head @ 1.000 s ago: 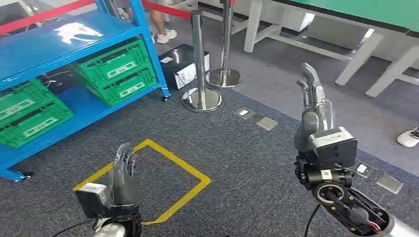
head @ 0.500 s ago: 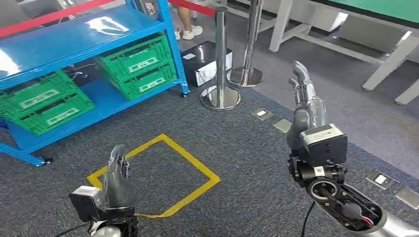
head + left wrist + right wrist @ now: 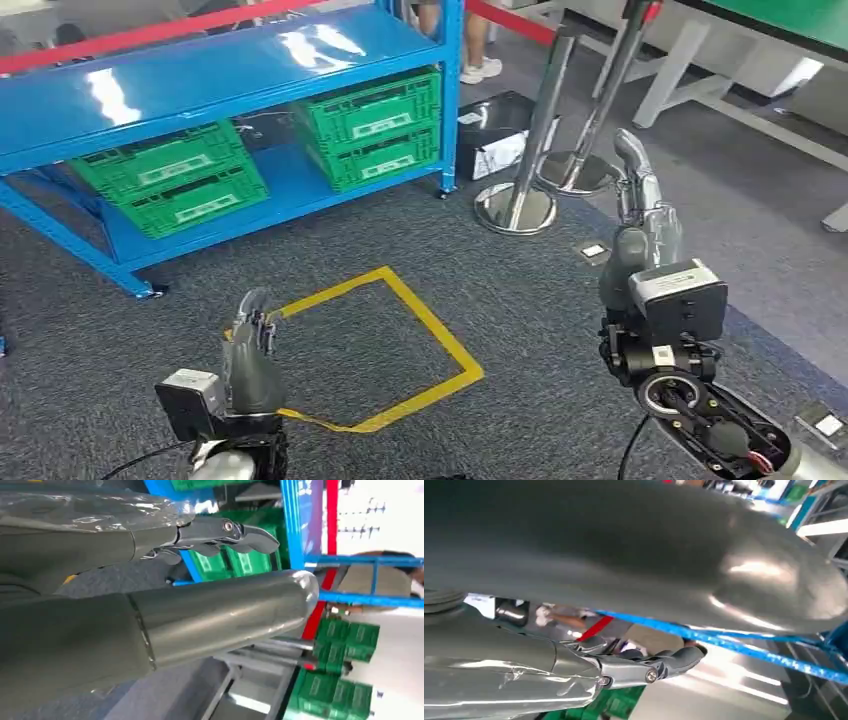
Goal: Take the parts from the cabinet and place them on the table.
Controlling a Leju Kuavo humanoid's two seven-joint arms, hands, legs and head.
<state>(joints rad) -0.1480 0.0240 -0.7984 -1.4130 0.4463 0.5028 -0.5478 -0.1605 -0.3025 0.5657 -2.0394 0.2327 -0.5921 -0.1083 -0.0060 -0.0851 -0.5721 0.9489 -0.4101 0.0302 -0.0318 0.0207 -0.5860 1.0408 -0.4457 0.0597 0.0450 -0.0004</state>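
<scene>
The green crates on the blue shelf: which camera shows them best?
The head view: the green crates sit whole on the blue shelf. The left wrist view catches parts behind the left hand; the right wrist view, a green sliver.

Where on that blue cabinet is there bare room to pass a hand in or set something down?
The top of the blue cabinet lies bare. On the lower shelf, a gap separates the left green crates from the right green crates; elsewhere that shelf is crowded.
</scene>
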